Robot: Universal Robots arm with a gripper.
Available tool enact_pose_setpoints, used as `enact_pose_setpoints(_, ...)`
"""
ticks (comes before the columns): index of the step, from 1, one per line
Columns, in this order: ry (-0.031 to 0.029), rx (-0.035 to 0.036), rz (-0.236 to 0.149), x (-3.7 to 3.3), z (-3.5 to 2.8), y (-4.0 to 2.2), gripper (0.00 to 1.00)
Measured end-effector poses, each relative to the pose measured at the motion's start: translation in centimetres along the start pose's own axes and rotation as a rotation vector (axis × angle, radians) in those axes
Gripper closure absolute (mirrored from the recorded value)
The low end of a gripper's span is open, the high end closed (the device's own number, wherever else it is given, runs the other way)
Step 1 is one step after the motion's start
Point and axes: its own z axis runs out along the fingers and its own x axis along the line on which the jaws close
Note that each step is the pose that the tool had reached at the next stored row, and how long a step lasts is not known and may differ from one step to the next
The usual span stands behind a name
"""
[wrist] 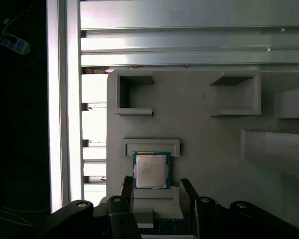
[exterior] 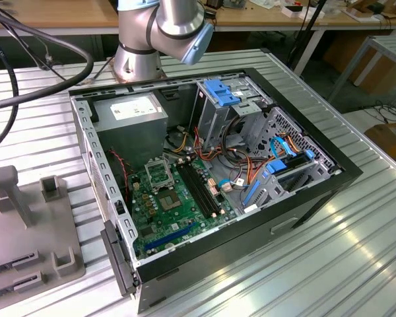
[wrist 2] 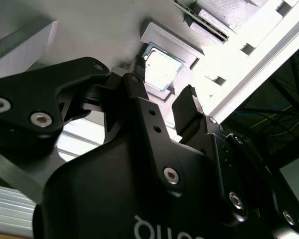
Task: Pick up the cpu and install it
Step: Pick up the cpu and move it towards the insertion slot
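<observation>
Grey plastic forms the flat fixture plate (exterior: 63, 231) seen low at the exterior view's left. Beside it stands an open black computer case (exterior: 251, 244), in which a green motherboard (exterior: 165, 218) and its square metal socket frame (exterior: 160, 173) are laid bare. The silver robot arm (exterior: 165, 26) rises at the top centre of that frame. In the first wrist view the small flat square cpu (wrist: 151, 170), silver-topped with a thin green rim, is found seated in a shallow walled pocket of the plate. The black two-fingered gripper (wrist: 156, 181) is held at it with its fingers (wrist: 125, 191) spread wider than the chip, one to each side. Nothing is gripped, and contact cannot be made out. The metal top is turned up toward the camera, the chip lies flat, and its edges run square with the pocket walls; being square, it has no long axis to speak of. In the second wrist view the chip (wrist 2: 162, 67) is seen obliquely, bright and level in its pocket, with the spread fingertips close by. It is judged to be light, stiff and thin, with a smooth top that offers little purchase and an underside that is likely fragile. Hold would best be taken on two opposite green edges, squarely and with modest force, so that the chip is neither tilted nor scraped.
</observation>
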Motion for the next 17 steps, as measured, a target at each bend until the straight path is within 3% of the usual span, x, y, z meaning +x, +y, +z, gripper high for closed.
enact_pose_setpoints(8,-0.0004,-0.0002,0.007,-0.01,0.23,0.11,0.5)
enact_pose_setpoints(14,-0.0008,-0.0006,0.021,-0.01,1.3,0.73,0.5)
enact_pose_setpoints(17,-0.0009,-0.0007,0.021,0.35,1.7,0.75,0.5)
